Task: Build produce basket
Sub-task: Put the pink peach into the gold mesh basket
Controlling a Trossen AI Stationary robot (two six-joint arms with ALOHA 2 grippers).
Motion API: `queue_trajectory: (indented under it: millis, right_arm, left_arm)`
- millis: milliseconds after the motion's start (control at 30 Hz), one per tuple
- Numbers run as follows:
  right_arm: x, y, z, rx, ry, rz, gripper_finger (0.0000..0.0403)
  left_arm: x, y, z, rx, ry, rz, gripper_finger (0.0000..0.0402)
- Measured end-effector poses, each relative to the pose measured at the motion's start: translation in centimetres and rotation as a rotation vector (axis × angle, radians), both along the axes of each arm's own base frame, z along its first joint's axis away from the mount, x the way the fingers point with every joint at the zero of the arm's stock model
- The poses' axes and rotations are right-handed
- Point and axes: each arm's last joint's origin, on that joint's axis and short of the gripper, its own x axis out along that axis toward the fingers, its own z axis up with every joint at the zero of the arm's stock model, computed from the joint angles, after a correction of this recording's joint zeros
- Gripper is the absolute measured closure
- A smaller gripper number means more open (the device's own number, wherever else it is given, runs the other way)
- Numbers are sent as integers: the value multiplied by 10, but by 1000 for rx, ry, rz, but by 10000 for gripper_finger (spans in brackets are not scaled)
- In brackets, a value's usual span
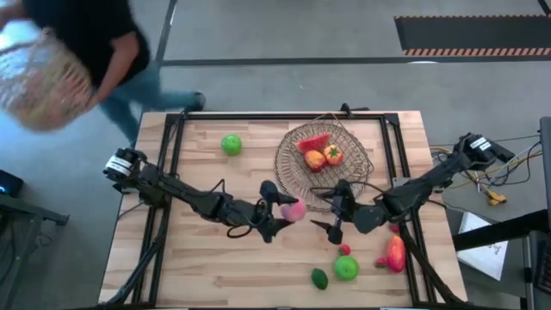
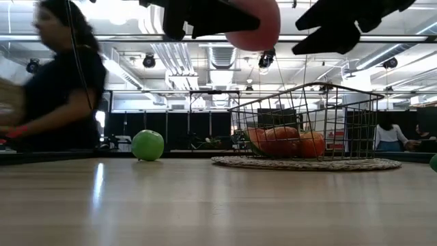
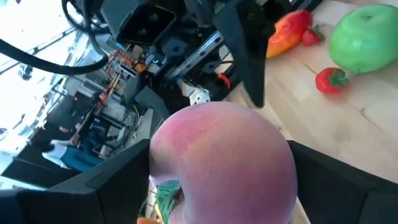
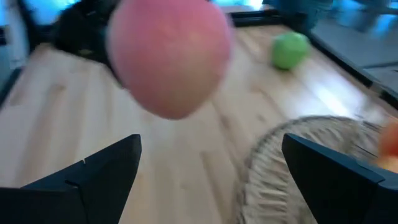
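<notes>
Gripping a pink fruit mid-table, your left gripper hangs left of the basket while your right gripper sits open, empty.

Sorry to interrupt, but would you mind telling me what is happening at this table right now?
The robot is filling a wire basket with toy produce. The left gripper holds a pink fruit lifted above the table's middle, beside the basket, which sits on a woven mat and already holds red and orange pieces. The right gripper hangs open close by, holding nothing. Green apples, a small red piece and a red-orange pepper lie on the table. A person stands behind the table.
</notes>
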Motion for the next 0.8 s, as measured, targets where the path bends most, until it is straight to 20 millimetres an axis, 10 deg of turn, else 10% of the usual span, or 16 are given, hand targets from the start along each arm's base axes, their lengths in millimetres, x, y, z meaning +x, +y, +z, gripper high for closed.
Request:
queue_trajectory:
  millis: [800]
  right_arm:
    - [29,-29,15,156,-137,236,21]
  left_arm:
    - [0,-4,-1,46,15,-18,78]
